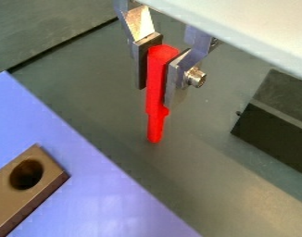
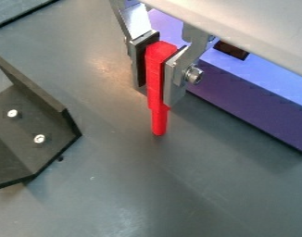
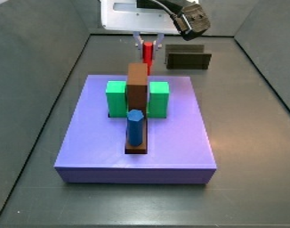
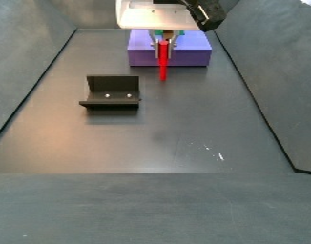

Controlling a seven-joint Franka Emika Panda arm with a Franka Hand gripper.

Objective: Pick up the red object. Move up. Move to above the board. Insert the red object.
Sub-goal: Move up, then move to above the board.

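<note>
My gripper [image 1: 162, 67] is shut on the red object [image 1: 155, 111], a slim red peg that hangs upright below the fingers. It shows the same way in the other wrist view, gripper [image 2: 160, 63] and peg [image 2: 158, 106]. In a side view the gripper [image 3: 148, 39] holds the peg [image 3: 148, 52] beyond the far end of the board [image 3: 137, 93], a brown bar between two green blocks [image 3: 116, 98]. In the other side view the gripper [image 4: 165, 38] and peg [image 4: 165, 62] are over the grey floor beside the purple slab [image 4: 192, 54]. The bar's end with a hole shows [image 1: 24, 180].
A blue peg [image 3: 134, 127] stands in the near end of the brown bar. The purple slab [image 3: 100, 142] carries the board. A dark angle bracket [image 3: 189, 60] sits behind the slab, also seen from the wrist [image 1: 277, 116]. The fixture [image 4: 111, 92] stands on the floor.
</note>
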